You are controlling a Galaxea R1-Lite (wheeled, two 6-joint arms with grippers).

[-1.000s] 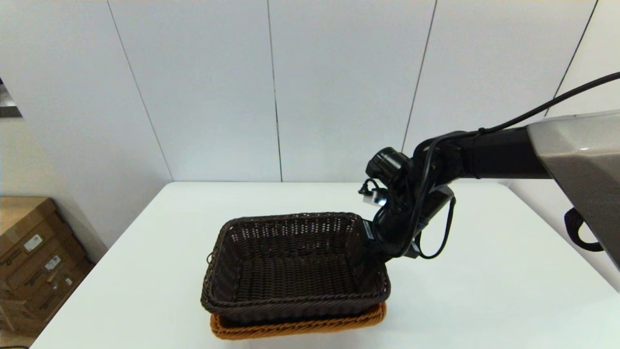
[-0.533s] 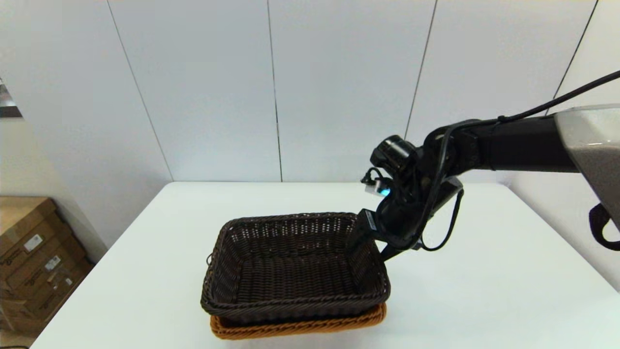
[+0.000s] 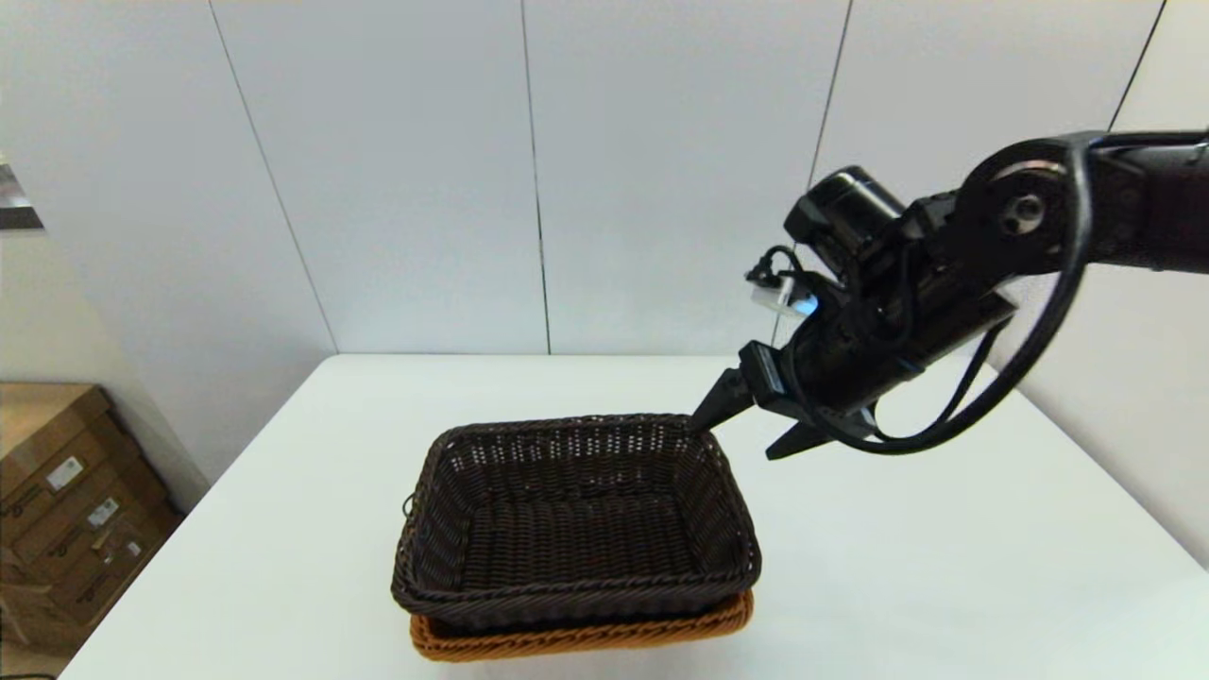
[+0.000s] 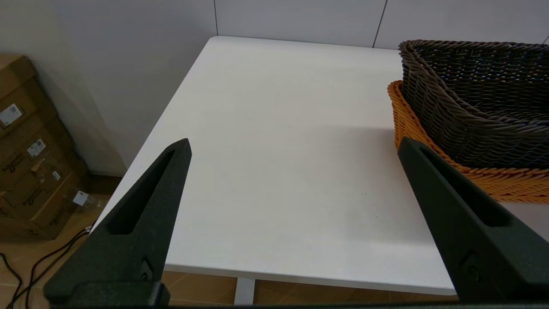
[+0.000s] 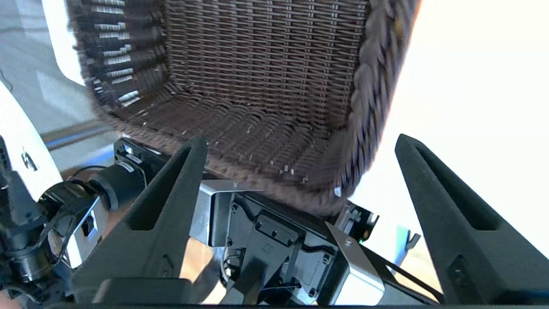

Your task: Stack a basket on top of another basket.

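Dark basket [image 3: 576, 515]: nested in the orange basket [image 3: 581, 635], near-centre of the desk [image 3: 945, 567]; only the orange rim shows along the near edge and left side.
Seating: looks level from the head view, near rim running parallel to the orange rim below. I judge the stack done.
My right pincer [image 3: 748, 433]: fingers spread wide, holding nothing, up off the desk just above and right of the dark basket's far-right corner.
Contact: one fingertip looks close to that corner's rim in the head view; can't tell if it touches.
My left pincer [image 4: 291, 150]: parked at the left side of the desk, fingers wide apart, empty, clear of both baskets.
Step in hand: retreat, by my read.
How to do it well: go up and right, away from the rim, fingers kept spread so no tip catches the open weave.
Risk: a snagged tip would tilt or drag the top basket out of its seat.
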